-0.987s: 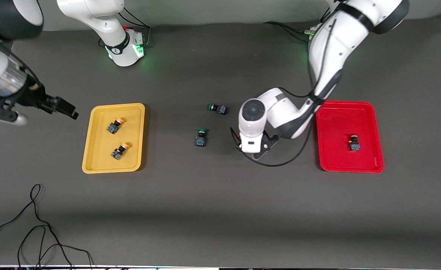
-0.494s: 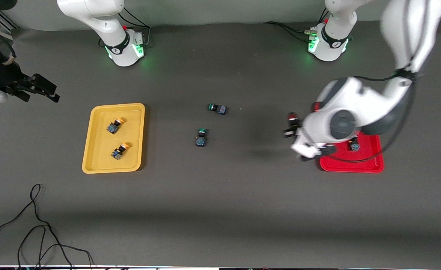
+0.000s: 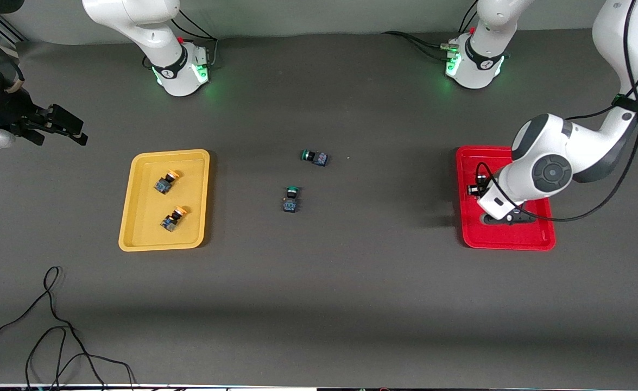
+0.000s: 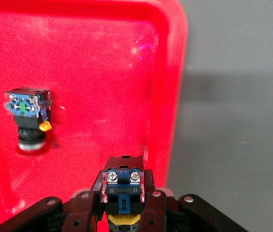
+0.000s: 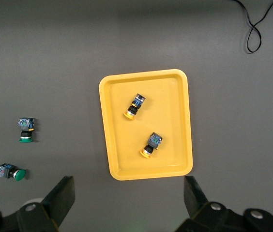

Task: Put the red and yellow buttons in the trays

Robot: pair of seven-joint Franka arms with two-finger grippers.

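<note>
Left gripper (image 4: pixel 123 205) is clamped on a button (image 4: pixel 122 189), hanging over the red tray (image 3: pixel 506 238) near its rim toward the table's middle; in the left wrist view a second button (image 4: pixel 26 116) lies in that tray at about ten o'clock from the held one, well apart, long axis running twelve to six. My judgement: release goes straight down, clear of it. Right gripper (image 5: pixel 127 198) waits with fingers spread, high over the right arm's end, yellow tray (image 3: pixel 128 228) holding two buttons (image 3: pixel 166 181) (image 3: pixel 174 218); two green switches (image 3: pixel 291 199) (image 3: pixel 315 157) rest mid-table.
</note>
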